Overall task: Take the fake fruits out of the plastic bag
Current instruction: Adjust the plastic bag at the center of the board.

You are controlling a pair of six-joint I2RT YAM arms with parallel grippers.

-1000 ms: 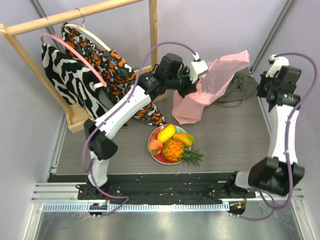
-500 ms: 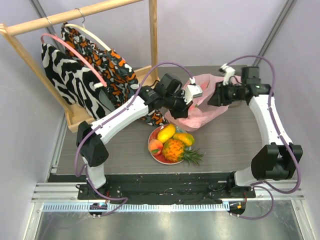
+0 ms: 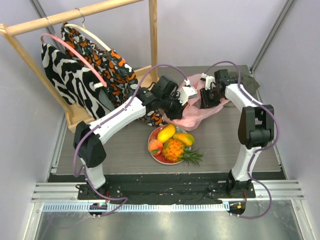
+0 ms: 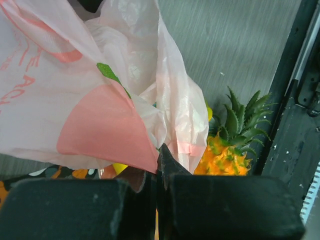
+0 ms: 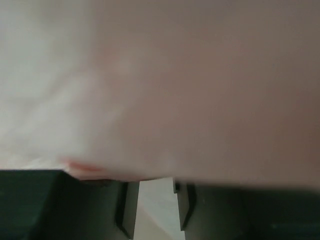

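The thin, slippery plastic bag, limp near the far edge of the table, needs a hold on a gathered fold, where the left gripper pinches it, while the grip of the right gripper cannot be told and the light fake fruits sit toward the near edge.

Top view: set high behind the arm bases, looking down on the whole bench. Left wrist view: very near, aimed down past the left pincer at plastic bag and pineapple, both shared with top view. Right wrist view: pressed against the bag, blurred pink.
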